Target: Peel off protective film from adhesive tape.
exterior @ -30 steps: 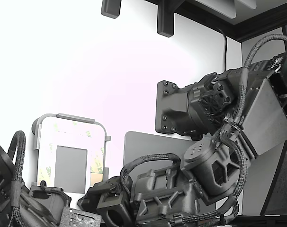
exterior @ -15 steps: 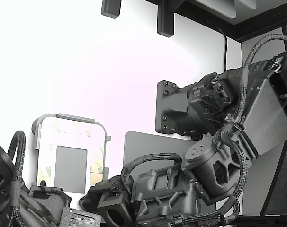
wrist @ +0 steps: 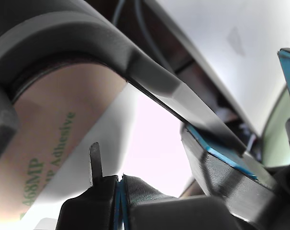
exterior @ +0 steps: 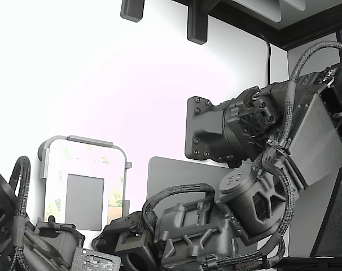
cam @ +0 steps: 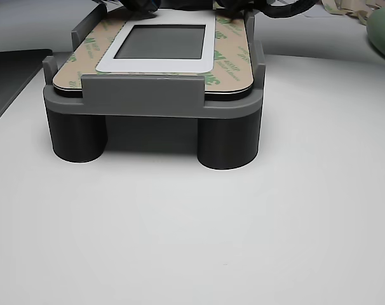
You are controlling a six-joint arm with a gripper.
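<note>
The protective film (cam: 232,58) is a tan liner with green print. It lies as a frame around a white border and the grey square (cam: 162,41) on the plate in a grey holder (cam: 141,101). The adhesive tape under it is hidden. In the exterior view the plate (exterior: 83,155) stands at the lower left, with film (exterior: 115,204) along its side. In the wrist view my gripper (wrist: 120,189) sits very close over the film (wrist: 44,158), which reads "468MP Adhesive". Its jaws are pressed together along a thin blue line. I see nothing between them.
A big grey mat (exterior: 176,175) leans behind the arm (exterior: 255,147). Dark arm parts (cam: 141,5) hang over the holder's far edge. Loose film strips (cam: 345,7) lie at the back right. A dark blue-padded part (wrist: 221,153) is beside my gripper.
In the exterior view the lower part of the arm has shifted slightly down and to the left. The plate and film have not moved.
</note>
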